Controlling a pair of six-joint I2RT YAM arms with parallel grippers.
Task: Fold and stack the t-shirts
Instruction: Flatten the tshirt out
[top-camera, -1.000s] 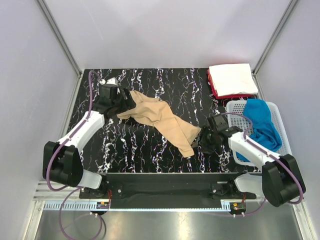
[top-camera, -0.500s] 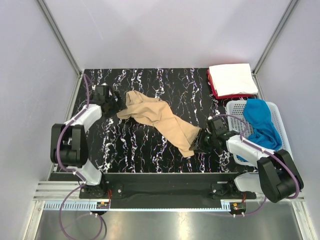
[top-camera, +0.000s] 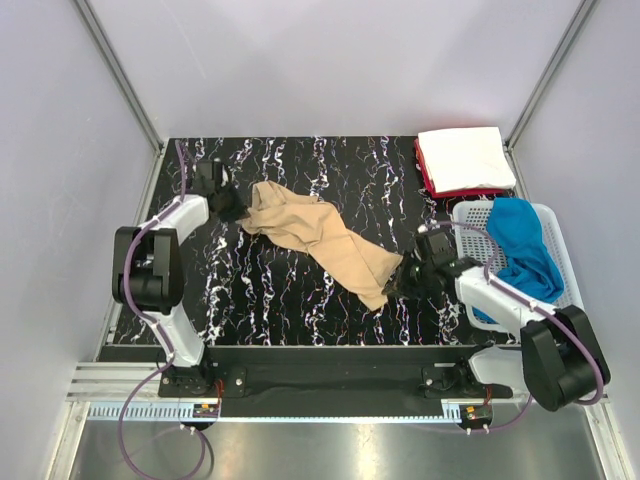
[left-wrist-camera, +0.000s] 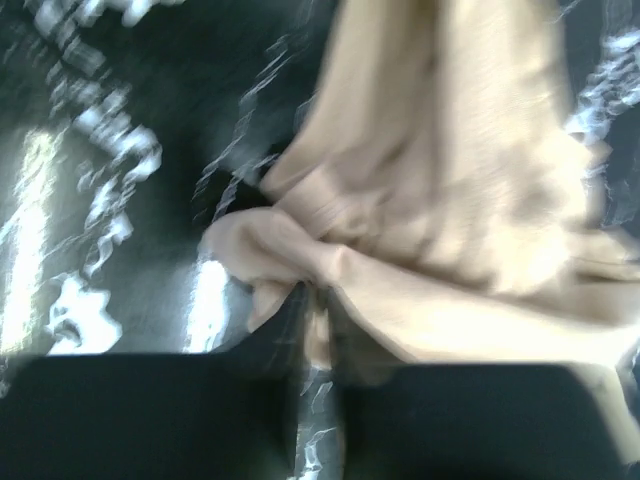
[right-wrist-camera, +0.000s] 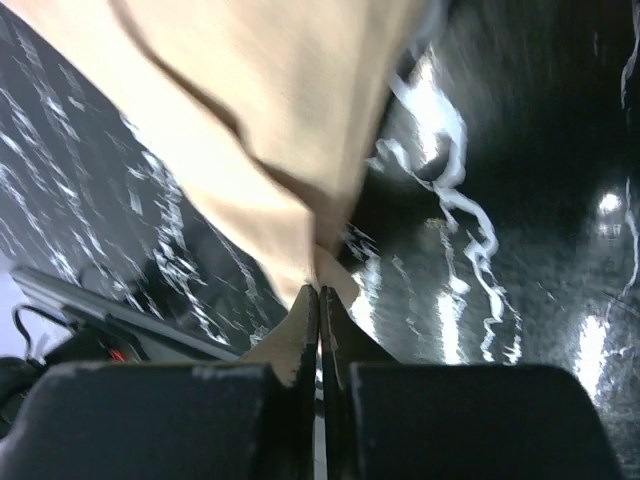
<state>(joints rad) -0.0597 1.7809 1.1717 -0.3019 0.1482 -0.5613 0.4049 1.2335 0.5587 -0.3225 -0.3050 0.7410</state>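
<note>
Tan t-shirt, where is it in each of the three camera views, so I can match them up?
Top external: the tan t-shirt lies stretched diagonally across the table's middle, upper left to lower right.
Left wrist: the tan t-shirt fills the upper right, bunched and blurred.
Right wrist: the tan t-shirt comes in from the upper left, narrowing toward bottom centre.
Shared landmark: the black marbled tabletop.

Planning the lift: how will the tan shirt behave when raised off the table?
Probably floppy: the tan shirt lies wrinkled and bunched, so its middle would likely sag between the left tool and right tool. Likely light: small pinches at two ends seem to hold it. It might slip out under a hard pull.
</note>
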